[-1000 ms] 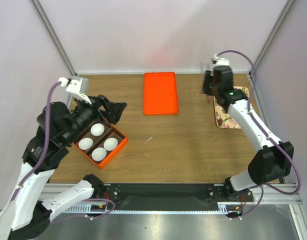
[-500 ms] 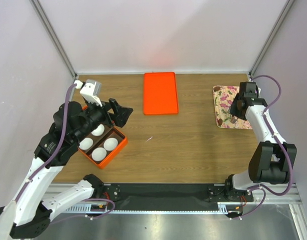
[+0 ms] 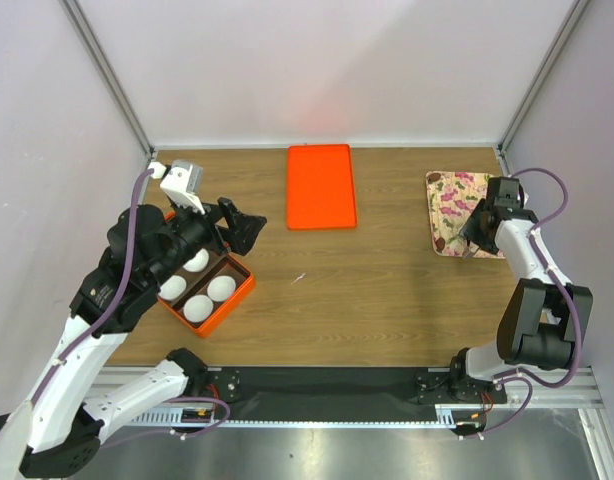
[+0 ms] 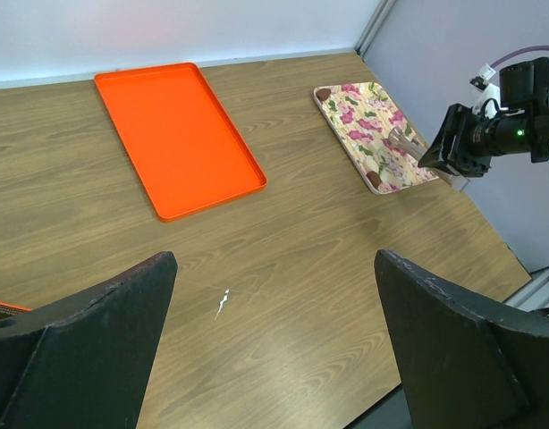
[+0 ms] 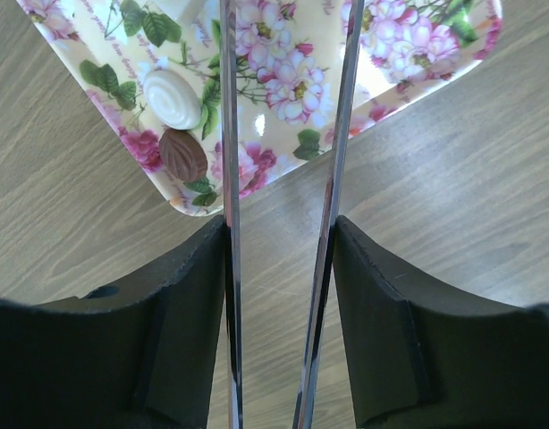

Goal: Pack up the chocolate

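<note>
On plate (image 5: 418,54) beside tongs (image 5: 228,107), dark chocolate (image 5: 182,154), diagonal axis

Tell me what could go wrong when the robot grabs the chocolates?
The dark chocolate sits right by the rim of the plate, close beside the pale chocolate. The thin tweezers in the right gripper might push it off or nudge both. The box is far across the table, so it might drop.

On the tabletop (image 3: 387,290), the tray (image 3: 321,186) lay at the back. Left of the tray and nearer, a box (image 3: 239,290) held four paper cups (image 3: 198,307), with the left pincer (image 4: 274,295) above it. Right of the tray sat the plate (image 3: 449,196), with two chocolates (image 5: 182,154) at one corner. Just beside them were the tweezers (image 5: 228,134), gripped in the right pincer (image 5: 279,268).
</note>
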